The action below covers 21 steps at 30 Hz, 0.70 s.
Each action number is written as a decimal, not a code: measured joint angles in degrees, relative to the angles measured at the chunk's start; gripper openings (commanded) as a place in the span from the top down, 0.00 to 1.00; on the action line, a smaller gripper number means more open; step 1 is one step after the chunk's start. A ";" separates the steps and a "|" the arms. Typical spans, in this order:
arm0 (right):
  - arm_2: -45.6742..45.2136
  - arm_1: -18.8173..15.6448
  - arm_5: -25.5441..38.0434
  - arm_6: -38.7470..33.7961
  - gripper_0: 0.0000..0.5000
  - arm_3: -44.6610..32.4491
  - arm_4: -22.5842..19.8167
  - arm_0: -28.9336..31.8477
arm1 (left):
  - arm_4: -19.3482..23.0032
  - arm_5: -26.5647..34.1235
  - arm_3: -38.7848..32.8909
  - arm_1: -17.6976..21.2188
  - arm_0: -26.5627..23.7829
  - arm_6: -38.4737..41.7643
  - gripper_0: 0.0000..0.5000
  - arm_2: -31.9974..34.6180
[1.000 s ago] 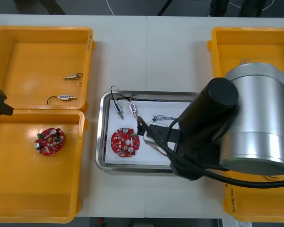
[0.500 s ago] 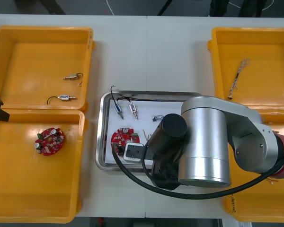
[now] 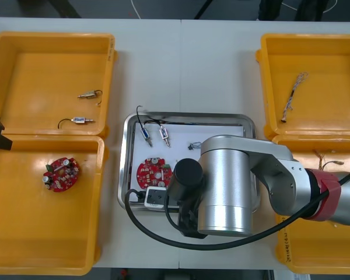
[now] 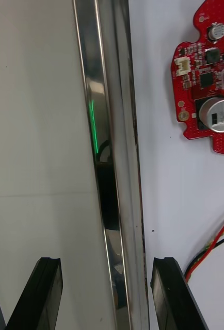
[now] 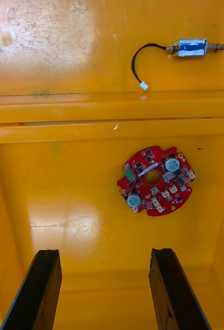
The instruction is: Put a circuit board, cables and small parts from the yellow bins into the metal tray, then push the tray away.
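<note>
I see the metal tray [image 3: 186, 115] flat at mid-table, white inside. In it: a round red circuit board [image 3: 154, 174] lying flat near the left wall, two small metal parts [image 3: 144, 133] with black leads by the far rim, a blue and white cable [image 3: 197, 146] just beside them, and a red and yellow cable [image 4: 215, 252] near the board. A second board [image 3: 61, 174] lies in the left near yellow bin [image 3: 23, 233]. Two more parts [image 3: 90, 93] lie in the left far bin [image 3: 41, 76], and a twisted cable [image 3: 294, 96] in the right far bin [image 3: 326, 76].

My right arm [image 3: 227, 184] lies across the metal tray [image 3: 123, 163], wrist turned down at its near rim. The right gripper [image 4: 106, 268] has its jaws apart astride that rim. My left gripper [image 5: 104, 258] hangs well left of the tray, jaws apart.
</note>
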 measured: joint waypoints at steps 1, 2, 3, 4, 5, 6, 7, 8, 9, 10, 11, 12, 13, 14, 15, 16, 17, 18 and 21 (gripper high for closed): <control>0.25 0.27 0.00 0.00 0.00 0.33 0.02 -0.03 | 0.00 0.00 0.00 0.00 0.00 0.00 0.00 0.00; 0.46 0.53 0.00 0.00 0.00 0.59 0.04 -0.03 | 0.00 0.00 0.00 0.00 0.00 0.00 0.00 0.00; 0.65 0.76 -0.01 0.00 0.00 0.80 0.10 -0.03 | 0.00 0.00 -0.01 0.00 0.00 0.00 0.00 0.00; 0.89 0.94 -0.02 0.00 0.00 0.90 0.31 -0.03 | 0.01 0.00 -0.01 0.00 0.00 0.00 0.00 0.00; 1.17 1.08 -0.04 0.00 0.00 0.93 0.72 -0.03 | 0.01 0.00 -0.01 0.00 0.00 0.00 0.00 0.00; 1.53 1.20 -0.14 0.00 0.00 0.94 1.23 -0.03 | 0.01 0.00 -0.01 0.00 0.00 0.00 0.00 0.00; 1.94 1.27 -0.39 0.00 0.00 0.95 1.74 -0.03 | 0.01 0.00 -0.01 0.00 0.00 0.00 0.00 0.00; 2.43 1.30 -0.65 0.00 0.00 0.96 2.24 -0.03 | 0.01 0.00 -0.01 0.00 0.00 0.00 0.00 0.00; 2.94 1.32 -0.81 0.00 0.00 0.97 2.65 -0.04 | 0.01 0.00 -0.01 0.00 0.00 0.00 0.00 0.00; 3.43 1.34 -0.87 0.00 0.00 0.97 3.01 -0.04 | 0.01 0.00 -0.01 0.00 0.00 0.00 0.00 0.00; 3.85 1.35 -0.88 -0.01 0.00 0.97 3.30 -0.04 | 0.01 0.00 -0.01 0.00 0.00 0.00 0.00 0.00; 4.21 1.35 -0.88 -0.01 0.00 0.98 3.58 -0.04 | 0.01 0.00 -0.01 0.00 0.00 0.00 0.00 0.00; 4.47 1.36 -0.88 -0.01 0.00 1.01 3.75 -0.05 | 0.01 0.00 -0.01 0.00 0.00 0.00 0.00 0.00; 4.63 1.36 -0.88 -0.01 0.00 1.08 3.82 -0.05 | 0.01 0.00 -0.01 0.00 0.00 0.00 0.00 0.00; 4.72 1.37 -0.88 -0.01 0.00 1.19 3.84 -0.05 | 0.01 0.00 -0.01 0.00 0.00 0.00 0.00 0.00; 4.77 1.40 -0.88 -0.01 0.00 1.39 3.86 -0.05 | 0.01 0.00 -0.01 0.00 0.00 0.00 0.00 0.00; 4.80 1.43 -0.88 -0.01 0.00 1.65 3.94 -0.05 | 0.01 0.00 -0.01 0.00 0.00 0.00 0.00 0.00; 4.81 1.47 -0.88 -0.01 0.00 1.92 4.04 -0.05 | 0.01 0.00 -0.01 0.00 0.00 0.00 0.00 0.00; 5.07 1.53 -0.89 -0.01 0.00 2.58 5.20 -0.05 | 0.01 0.00 -0.02 0.00 0.00 0.00 0.00 0.00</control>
